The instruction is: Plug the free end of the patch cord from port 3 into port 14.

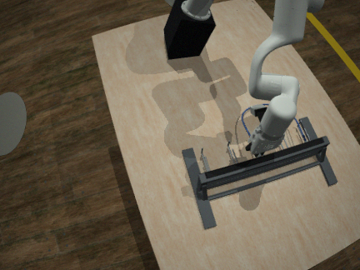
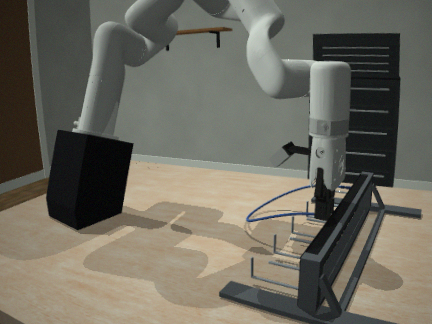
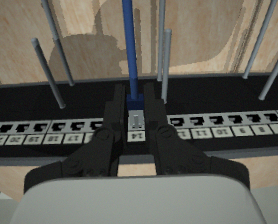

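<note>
In the wrist view my gripper (image 3: 135, 97) is shut on the plug (image 3: 135, 116) of the blue patch cord (image 3: 129, 47). The plug sits at the port above the white plate marked 14 (image 3: 136, 135), on the black panel of the rack (image 3: 140, 120). The cord runs straight up and away from the fingers. In the top view the gripper (image 1: 259, 150) stands at the back of the rack (image 1: 260, 167), near its middle. In the exterior view the gripper (image 2: 322, 208) points down at the rack (image 2: 345, 233), and the blue cord (image 2: 280, 203) loops out to the left. I cannot tell how deep the plug sits.
Several grey cable-guide rods (image 3: 165, 60) stand behind the panel on both sides of the cord. The arm's black base block (image 1: 188, 29) stands at the far end of the table. The rack's feet (image 1: 200, 190) lie near the table's right front part.
</note>
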Robot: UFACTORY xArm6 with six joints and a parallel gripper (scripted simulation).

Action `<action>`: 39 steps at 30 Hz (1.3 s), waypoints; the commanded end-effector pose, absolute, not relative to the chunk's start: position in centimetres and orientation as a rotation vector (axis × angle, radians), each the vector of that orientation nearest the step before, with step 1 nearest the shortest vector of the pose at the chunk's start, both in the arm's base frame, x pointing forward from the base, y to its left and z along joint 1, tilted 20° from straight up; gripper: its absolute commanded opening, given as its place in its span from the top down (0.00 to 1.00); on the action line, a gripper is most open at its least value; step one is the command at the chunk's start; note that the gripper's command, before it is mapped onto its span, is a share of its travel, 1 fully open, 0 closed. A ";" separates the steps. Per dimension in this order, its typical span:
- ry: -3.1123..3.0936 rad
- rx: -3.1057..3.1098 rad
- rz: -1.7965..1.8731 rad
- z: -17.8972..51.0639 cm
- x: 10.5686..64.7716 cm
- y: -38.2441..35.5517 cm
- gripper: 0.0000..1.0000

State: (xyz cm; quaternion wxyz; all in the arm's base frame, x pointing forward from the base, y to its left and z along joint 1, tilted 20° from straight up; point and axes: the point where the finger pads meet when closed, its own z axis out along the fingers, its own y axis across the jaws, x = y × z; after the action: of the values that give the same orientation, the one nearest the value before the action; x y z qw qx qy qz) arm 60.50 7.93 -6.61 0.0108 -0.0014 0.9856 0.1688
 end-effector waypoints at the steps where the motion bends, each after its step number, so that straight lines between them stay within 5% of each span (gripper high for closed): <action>1: 3.071 -0.004 0.526 -6.4 60.7 7.9 1.00; 39: 3.071 -0.005 0.526 -6.4 61.0 7.9 1.00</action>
State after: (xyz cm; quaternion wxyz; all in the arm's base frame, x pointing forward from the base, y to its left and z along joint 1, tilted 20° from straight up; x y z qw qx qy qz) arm 60.68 7.93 -6.64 0.0098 -0.0015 0.9856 0.1689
